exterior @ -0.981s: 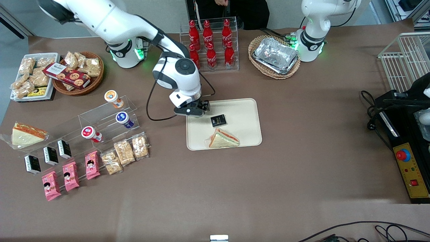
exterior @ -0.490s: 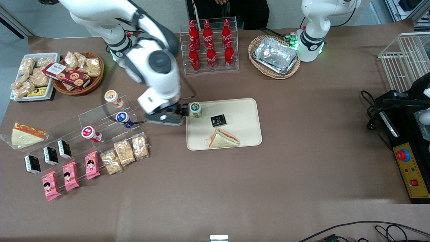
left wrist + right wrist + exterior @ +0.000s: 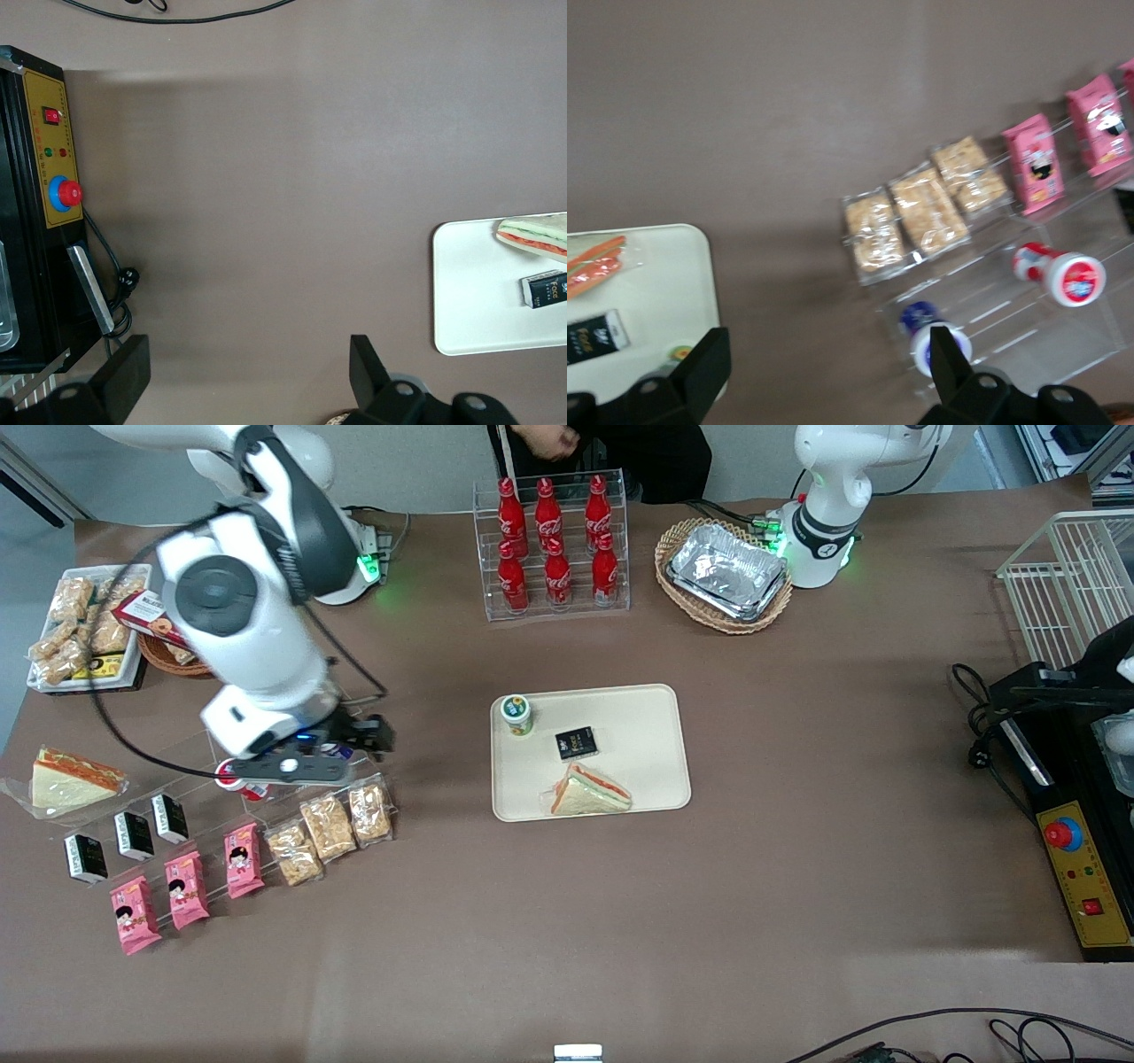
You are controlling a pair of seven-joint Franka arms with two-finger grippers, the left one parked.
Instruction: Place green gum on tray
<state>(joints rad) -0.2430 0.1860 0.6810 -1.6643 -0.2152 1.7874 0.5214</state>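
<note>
Standing upright on the tray (image 3: 651, 779), the green gum (image 3: 516, 714) is in the corner nearest the working arm | claw (image 3: 824, 376) hovers over the clear rack (image 3: 266, 740), fingers (image 3: 704, 363) apart, holding nothing | black packet (image 3: 576, 742) and sandwich (image 3: 589, 790) lie on the tray.

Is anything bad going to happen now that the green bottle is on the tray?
Maybe. The green gum bottle stands upright close to the rim of the cream-beige plastic tray, so a bump might tip it off. The gripper, fingers open, hangs over the clear acrylic rack, near the blue-lidded bottle; dropping lower might knock that.
</note>
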